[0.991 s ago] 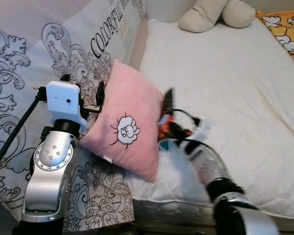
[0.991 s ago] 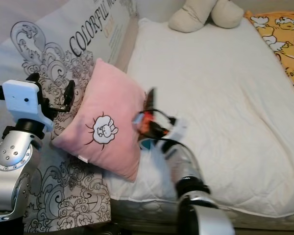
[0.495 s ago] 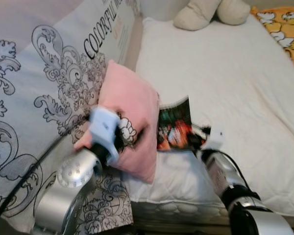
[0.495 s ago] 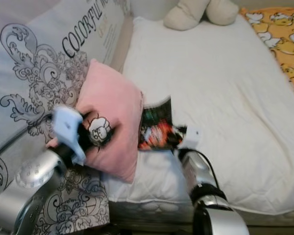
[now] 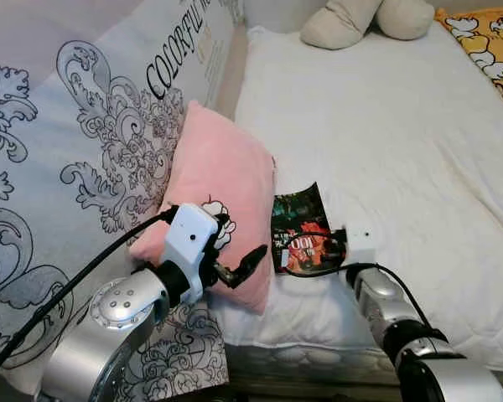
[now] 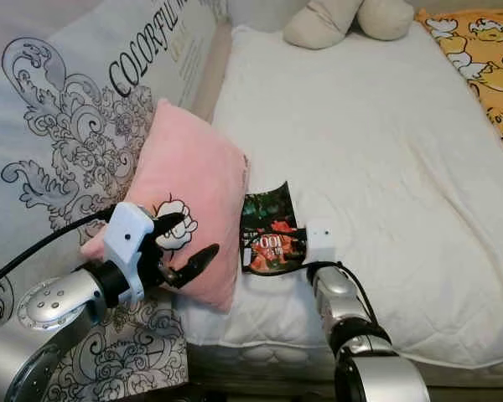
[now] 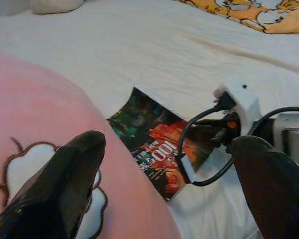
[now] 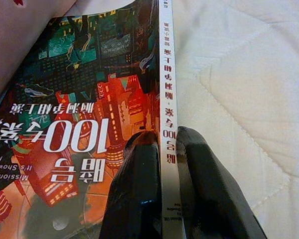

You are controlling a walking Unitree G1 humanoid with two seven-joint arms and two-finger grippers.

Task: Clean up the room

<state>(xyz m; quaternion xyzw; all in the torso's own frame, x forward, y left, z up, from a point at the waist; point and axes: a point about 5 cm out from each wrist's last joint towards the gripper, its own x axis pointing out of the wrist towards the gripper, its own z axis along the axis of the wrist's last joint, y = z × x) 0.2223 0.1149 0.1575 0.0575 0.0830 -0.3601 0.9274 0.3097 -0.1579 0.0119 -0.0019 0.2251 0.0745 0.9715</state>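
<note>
pillow (image 5: 222, 197): pink, sheep print | book (image 5: 299, 226): teal-red, seemingly cityscape

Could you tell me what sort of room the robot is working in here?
Most likely a bedroom: a white mattress, a pink pillow at its edge, and a plush toy at the far end. The right pincer grips a book on the mattress.

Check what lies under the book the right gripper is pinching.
The book lies on the white mattress; its left edge meets the pink pillow. The right gripper clamps its spine. Anything beneath the cover is hidden.
</note>
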